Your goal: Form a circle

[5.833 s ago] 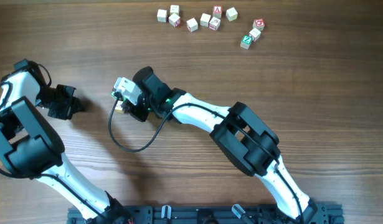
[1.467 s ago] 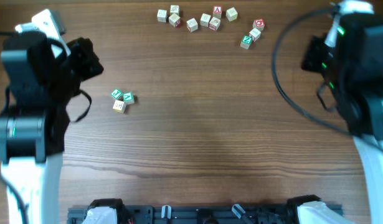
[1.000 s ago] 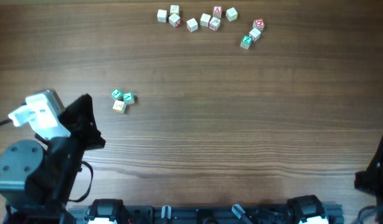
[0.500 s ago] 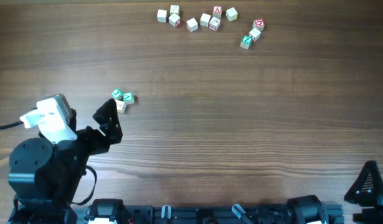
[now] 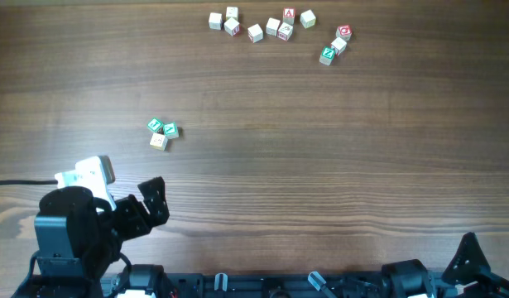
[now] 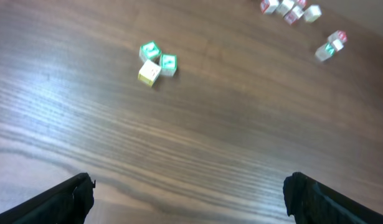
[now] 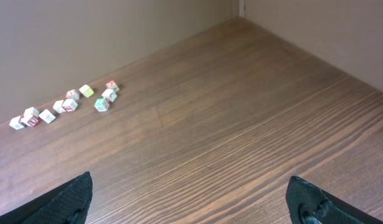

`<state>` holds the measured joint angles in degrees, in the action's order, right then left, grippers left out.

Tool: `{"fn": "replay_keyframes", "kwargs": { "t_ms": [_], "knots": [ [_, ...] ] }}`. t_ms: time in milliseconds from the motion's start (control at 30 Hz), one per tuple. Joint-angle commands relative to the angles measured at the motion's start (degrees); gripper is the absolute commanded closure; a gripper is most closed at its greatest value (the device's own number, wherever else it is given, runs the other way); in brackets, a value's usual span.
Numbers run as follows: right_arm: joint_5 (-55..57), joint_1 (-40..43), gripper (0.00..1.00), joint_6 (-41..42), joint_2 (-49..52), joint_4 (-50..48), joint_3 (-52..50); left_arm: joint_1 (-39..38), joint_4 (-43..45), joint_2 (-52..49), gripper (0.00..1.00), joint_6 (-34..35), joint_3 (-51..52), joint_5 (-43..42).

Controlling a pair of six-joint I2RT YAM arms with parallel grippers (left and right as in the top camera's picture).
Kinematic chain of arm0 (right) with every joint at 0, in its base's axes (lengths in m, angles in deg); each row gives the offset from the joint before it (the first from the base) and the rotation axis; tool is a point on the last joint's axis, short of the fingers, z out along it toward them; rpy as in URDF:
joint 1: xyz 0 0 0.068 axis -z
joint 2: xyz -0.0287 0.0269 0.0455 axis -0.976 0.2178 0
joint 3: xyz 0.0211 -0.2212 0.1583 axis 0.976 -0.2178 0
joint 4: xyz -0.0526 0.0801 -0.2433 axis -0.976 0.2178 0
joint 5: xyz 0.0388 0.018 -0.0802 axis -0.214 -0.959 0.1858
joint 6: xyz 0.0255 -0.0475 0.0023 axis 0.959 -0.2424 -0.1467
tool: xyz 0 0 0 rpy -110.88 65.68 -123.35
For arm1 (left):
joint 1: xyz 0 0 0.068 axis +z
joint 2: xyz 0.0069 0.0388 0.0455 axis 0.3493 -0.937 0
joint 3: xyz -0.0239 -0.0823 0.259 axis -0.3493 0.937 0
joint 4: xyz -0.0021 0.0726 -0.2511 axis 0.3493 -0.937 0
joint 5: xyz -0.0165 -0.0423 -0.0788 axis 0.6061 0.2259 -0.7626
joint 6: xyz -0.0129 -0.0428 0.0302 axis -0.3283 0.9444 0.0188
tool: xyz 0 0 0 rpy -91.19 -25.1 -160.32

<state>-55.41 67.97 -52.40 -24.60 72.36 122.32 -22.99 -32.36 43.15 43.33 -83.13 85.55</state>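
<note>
Three cubes, the circle (image 5: 161,132): tight clump on the left half of the tabletop (image 5: 337,165), well apart from every edge; two green-faced ones touching side by side, one yellowish-marked one pressed against them on the side toward the near edge; a small cluster, no ring.
Left gripper (image 6: 188,190): jaws spread wide, nothing between them; high over the near-left corner, well apart from the clump and not touching it; in its own wrist view the clump sits ahead and a little left of centre.
Right gripper (image 7: 188,190): jaws wide apart too, empty; at the near-right corner, only a dark tip inside the overhead view.
Loose row (image 5: 262,25): eight pale cubes near the far edge, around its middle, several touching, some red-marked.
Short string (image 5: 337,45): three more cubes just right of the row, one red-marked, one plain, one green-faced, running slantwise toward the near edge.
Cable (image 5: 18,182): thin black line from the left edge to the left arm.
Surface: dark brown wood grain, glare patch in the left wrist view near the clump.
</note>
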Motion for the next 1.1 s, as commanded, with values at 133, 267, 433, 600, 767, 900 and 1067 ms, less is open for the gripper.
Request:
{"fn": "replay_keyframes", "kwargs": {
  "t_ms": [133, 267, 433, 600, 767, 900, 1067],
  "knots": [
    [1.2, 8.5, 0.0, -0.2, -8.7, -10.5, -4.6, -0.3, -1.0, -0.1, 0.0, -0.1, 0.2, 1.0],
    [0.5, 11.8, 0.0, 0.1, -11.6, -25.1, -14.3, -0.3, -1.0, -0.1, 0.0, -0.1, 0.2, 1.0],
    [-3.1, 14.0, 0.0, -0.1, -12.0, -55.3, -37.4, -0.3, -1.0, -0.1, 0.0, -0.1, 0.2, 1.0],
    [-8.1, 14.0, 0.0, 0.1, -12.0, -77.2, -54.9, -0.3, -1.0, -0.1, 0.0, -0.1, 0.2, 1.0],
    [-8.7, 14.0, 0.0, 1.0, -12.0, -82.7, -63.9, -0.3, -1.0, -0.1, 0.0, -0.1, 0.2, 1.0],
    [-8.7, 14.0, 0.0, 1.7, -12.0, -83.4, -67.8, -0.3, -1.0, -0.1, 0.0, -0.1, 0.2, 1.0],
    [-8.5, 15.2, 0.0, -0.2, -12.0, -86.6, -70.4, -0.3, -1.0, -0.1, 0.0, -0.1, 0.2, 1.0]
  ]
}}
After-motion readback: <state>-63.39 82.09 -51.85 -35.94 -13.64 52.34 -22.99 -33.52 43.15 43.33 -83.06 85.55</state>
